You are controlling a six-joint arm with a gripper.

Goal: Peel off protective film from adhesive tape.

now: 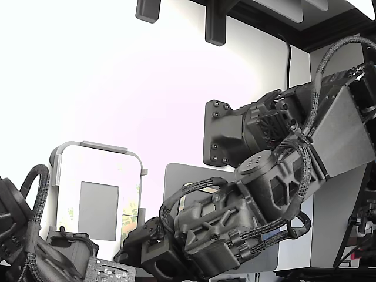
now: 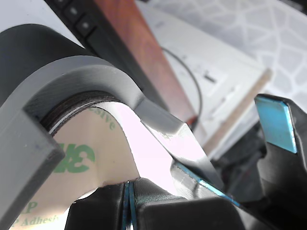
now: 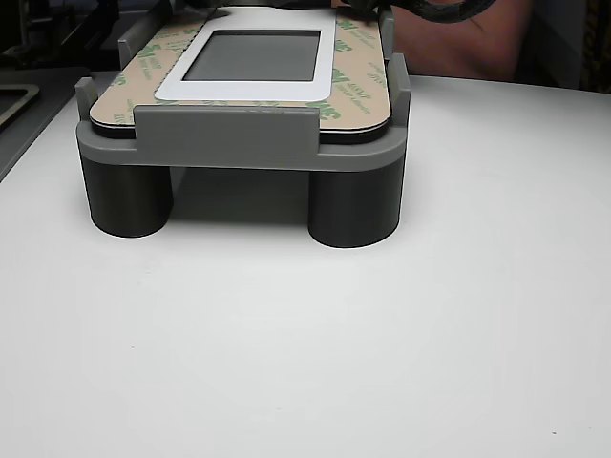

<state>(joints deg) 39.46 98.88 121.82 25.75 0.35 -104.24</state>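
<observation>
Fixture: grey jig on the white table, carrying the panel.
Protective film: pale liner with green print, curling up off the fixture's corner.
Gripper: fingers closed; the film's lifted edge is pinched between the blue-padded fingertips.
Technique: probably pinch the lifted edge, then pull low along the strip.
</observation>
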